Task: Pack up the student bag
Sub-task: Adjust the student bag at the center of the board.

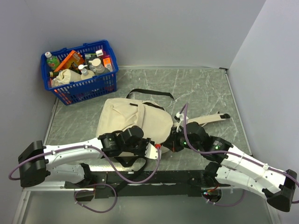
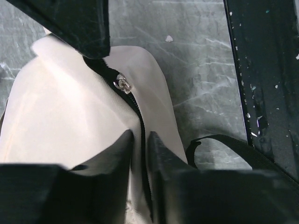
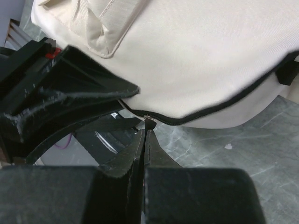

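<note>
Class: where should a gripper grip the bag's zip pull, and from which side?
Likely the black tab, pinched across its flat faces, coming from the near side of the bag: the zip seam faces that way, and the tab juts from soft fabric.

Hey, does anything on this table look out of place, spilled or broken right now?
Nothing looks spilled or broken. The student bag lies flat with one cream strap sprawled out to its right, and the blue basket at the far left is crammed untidily full.

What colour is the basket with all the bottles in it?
The basket is blue, clearest in the top external view.
</note>
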`<state>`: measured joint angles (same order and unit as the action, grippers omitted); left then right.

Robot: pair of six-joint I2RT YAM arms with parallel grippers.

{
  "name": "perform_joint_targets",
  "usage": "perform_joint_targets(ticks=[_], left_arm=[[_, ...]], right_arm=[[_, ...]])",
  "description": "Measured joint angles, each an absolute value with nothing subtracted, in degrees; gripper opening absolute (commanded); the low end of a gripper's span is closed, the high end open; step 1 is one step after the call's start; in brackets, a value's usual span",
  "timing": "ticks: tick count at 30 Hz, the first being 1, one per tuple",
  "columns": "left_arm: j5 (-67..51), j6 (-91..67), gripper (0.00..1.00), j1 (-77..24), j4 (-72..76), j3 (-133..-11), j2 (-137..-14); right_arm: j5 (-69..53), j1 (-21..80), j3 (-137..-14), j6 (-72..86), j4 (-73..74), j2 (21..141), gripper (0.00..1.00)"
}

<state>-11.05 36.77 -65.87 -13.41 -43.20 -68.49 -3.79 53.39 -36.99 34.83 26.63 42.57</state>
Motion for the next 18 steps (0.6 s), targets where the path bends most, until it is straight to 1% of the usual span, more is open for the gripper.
perform_joint_targets(ticks=[1, 3, 7, 10, 18], left_arm=[[-10.6, 36.8, 0.07, -66.2, -13.0, -42.9, -68.5], [-10.0, 36.8, 0.01, -66.4, -12.5, -42.4, -68.5], [-9.8, 37.2, 0.01, -66.7, -12.4, -42.1, -68.5], [-9.6, 37.5, 0.01, -66.8, -12.3, -42.1, -68.2], [-9.3, 39.9, 0.01, -66.8, -11.1, -42.1, -65.3]], right_arm=[[-3.6, 53.4, -37.0, 34.7, 26.7, 42.6, 0.0], [-3.1, 53.4, -37.0, 34.6, 26.7, 42.7, 0.0], [0.1, 53.1, -37.0, 33.9, 28.0, 43.5, 0.0], [1.1, 50.6, -37.0, 33.4, 29.7, 44.8, 0.0], [-4.0, 42.7, -37.5, 33.4, 28.9, 45.7, 0.0]])
